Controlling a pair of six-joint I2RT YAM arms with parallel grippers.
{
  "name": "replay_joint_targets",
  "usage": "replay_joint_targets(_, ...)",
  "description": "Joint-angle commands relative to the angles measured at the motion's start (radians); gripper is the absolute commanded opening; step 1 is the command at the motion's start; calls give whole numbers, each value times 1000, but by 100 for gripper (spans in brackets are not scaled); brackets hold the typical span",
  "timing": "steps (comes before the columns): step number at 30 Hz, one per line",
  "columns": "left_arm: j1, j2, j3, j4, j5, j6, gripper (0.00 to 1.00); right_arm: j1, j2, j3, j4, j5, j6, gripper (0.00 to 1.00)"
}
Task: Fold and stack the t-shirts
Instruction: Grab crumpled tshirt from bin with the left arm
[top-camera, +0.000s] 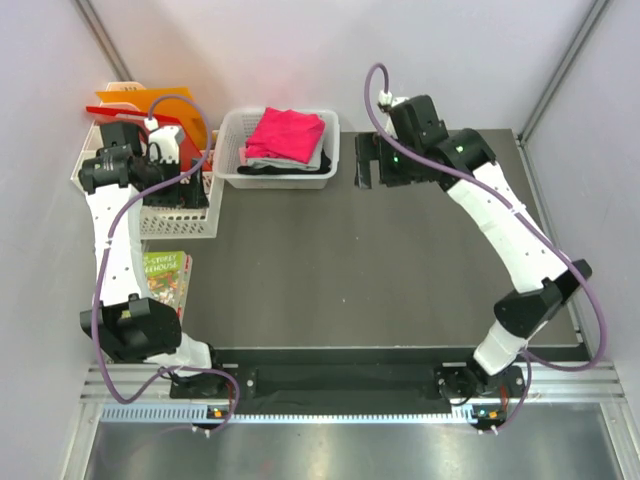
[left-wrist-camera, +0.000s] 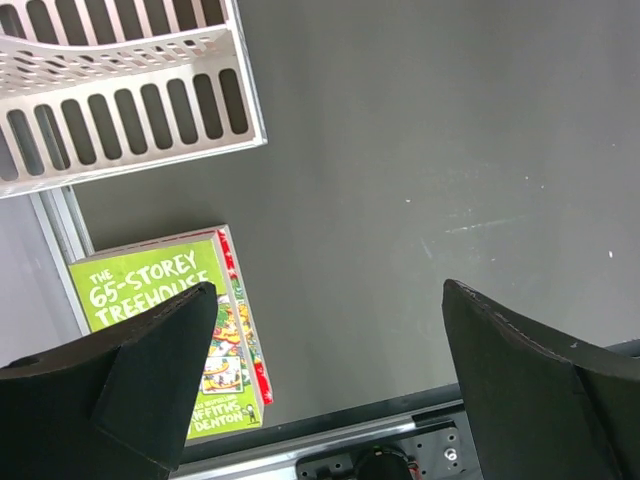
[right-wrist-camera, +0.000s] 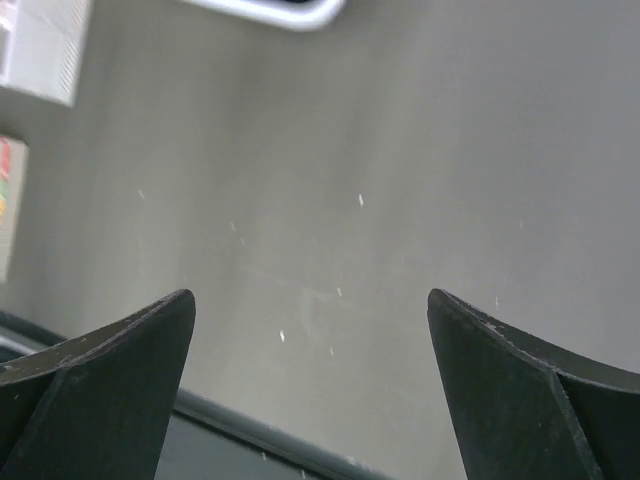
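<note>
Three folded t-shirts lie stacked in a white basket (top-camera: 225, 150) at the back of the table: the pink-red shirt (top-camera: 287, 132) on top, the grey shirt (top-camera: 305, 159) under it, the black shirt (top-camera: 262, 169) at the bottom. My left gripper (top-camera: 196, 170) hangs left of the basket, above a white slotted tray; in the left wrist view it (left-wrist-camera: 328, 300) is open and empty. My right gripper (top-camera: 368, 162) hangs just right of the basket; in the right wrist view it (right-wrist-camera: 311, 300) is open and empty over bare mat. A corner of the basket (right-wrist-camera: 290, 10) shows there.
A white slotted tray (top-camera: 175, 222) (left-wrist-camera: 120, 110) stands at the left, with orange and red plastic folders (top-camera: 140, 100) behind it. A green book (top-camera: 165, 275) (left-wrist-camera: 150, 290) lies near the left edge. The dark mat (top-camera: 350, 270) covers the table.
</note>
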Motion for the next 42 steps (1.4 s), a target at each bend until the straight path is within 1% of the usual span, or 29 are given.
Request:
replay_joint_targets(1,0,10,-2,61,-16,25,99,2,76,142,26,-8,-35,100)
replay_joint_targets(3,0,7,-7,71,-19,10,99,-7,115,185,55,-35,-49,100)
replay_joint_targets(4,-2,9,-13,74,-18,4,99,-22,161,199,88,-55,-57,100)
replay_joint_targets(6,0,9,-13,74,-16,-10,99,-45,218,245,139,-130,-54,100)
replay_joint_targets(8,0,15,-11,74,-19,-15,99,-90,336,338,199,-219,-12,100)
replay_joint_targets(10,-2,23,-4,68,-26,-15,99,-125,443,389,253,-265,38,100)
replay_joint_targets(11,-2,29,1,64,-26,-13,99,-134,472,414,323,-313,57,100)
replay_joint_targets(14,-2,43,13,42,-29,-10,99,-162,575,440,462,-356,110,100)
replay_joint_targets(15,-2,40,10,42,-29,-6,99,-165,600,451,490,-365,123,98)
replay_joint_targets(16,-2,35,-7,42,-23,-3,99,-180,652,460,519,-380,155,93)
replay_joint_targets(17,0,23,-20,48,-18,2,99,-188,675,465,590,-423,172,91)
replay_joint_targets(20,0,-5,-85,70,-15,17,99,-197,732,463,711,-491,221,92)
replay_joint_targets(22,-2,-16,-111,76,-16,25,99,-180,741,463,747,-509,224,90)
replay_joint_targets(24,0,-31,-122,94,-18,20,99,-150,736,462,765,-508,207,90)
replay_joint_targets(25,0,-37,-129,109,-15,17,99,-142,738,457,771,-509,203,93)
replay_joint_targets(26,-2,-49,-136,131,-1,13,99,-134,736,451,791,-529,204,93)
replay_joint_targets(28,-2,-51,-152,212,25,-7,99,-116,735,433,802,-545,218,93)
replay_joint_targets(31,-13,-5,-125,356,25,-76,99,-99,691,387,768,-557,195,93)
replay_joint_targets(32,-14,48,-104,382,31,-95,99,-97,668,359,752,-557,183,93)
replay_joint_targets(33,-25,82,-58,412,33,-136,99,-93,640,325,747,-554,172,93)
replay_joint_targets(34,-34,119,-30,451,40,-151,99,-94,576,290,741,-551,149,93)
replay_joint_targets(35,-45,194,-1,464,45,-162,99,-91,542,209,732,-540,134,93)
replay_joint_targets(36,-75,234,66,470,46,-171,99,-90,504,174,722,-531,118,93)
replay_joint_targets(37,-95,275,102,467,37,-170,99,-90,430,103,712,-520,89,94)
replay_joint_targets(38,-115,361,143,461,25,-170,99,-87,392,68,692,-506,77,94)
replay_joint_targets(39,-153,403,226,453,22,-162,99,-88,352,36,679,-493,62,94)
replay_joint_targets(40,-171,444,269,446,7,-159,99,-88,269,-30,660,-480,37,95)
replay_joint_targets(41,-186,522,313,438,-3,-159,99,-88,228,-64,650,-459,25,96)
replay_joint_targets(42,-209,561,402,433,-10,-165,99,-87,185,-96,643,-444,16,96)
